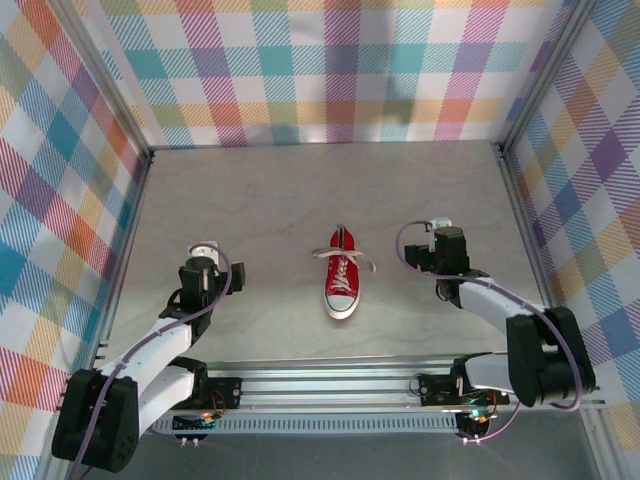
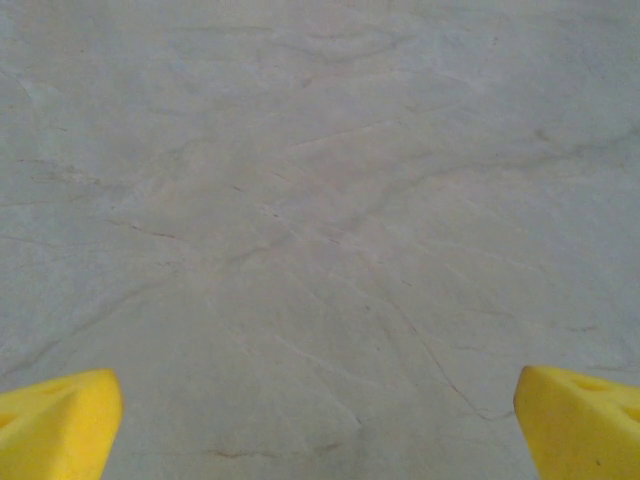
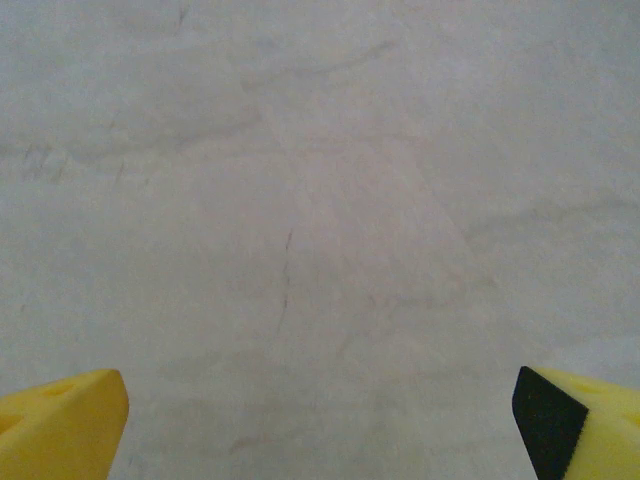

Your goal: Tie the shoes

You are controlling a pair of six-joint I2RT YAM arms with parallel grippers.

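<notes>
While the small red canvas sneaker (image 1: pixel 341 273) lies mid-tabletop (image 1: pixel 260 200), white toe cap toward the arm bases and white laces (image 1: pixel 365 263) straggling sideways, the left tool (image 2: pixel 318 425) and right tool (image 3: pixel 320 425) flank it, well apart, yellow fingers spread wide over bare surface.

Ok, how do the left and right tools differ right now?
The left tool stands left of the shoe, the right tool right of it. The right tool is nearer the shoe than the left tool. The right tool shows a black pad on one finger; the left tool's fingers look all yellow. Both are open, empty, over the table.
</notes>
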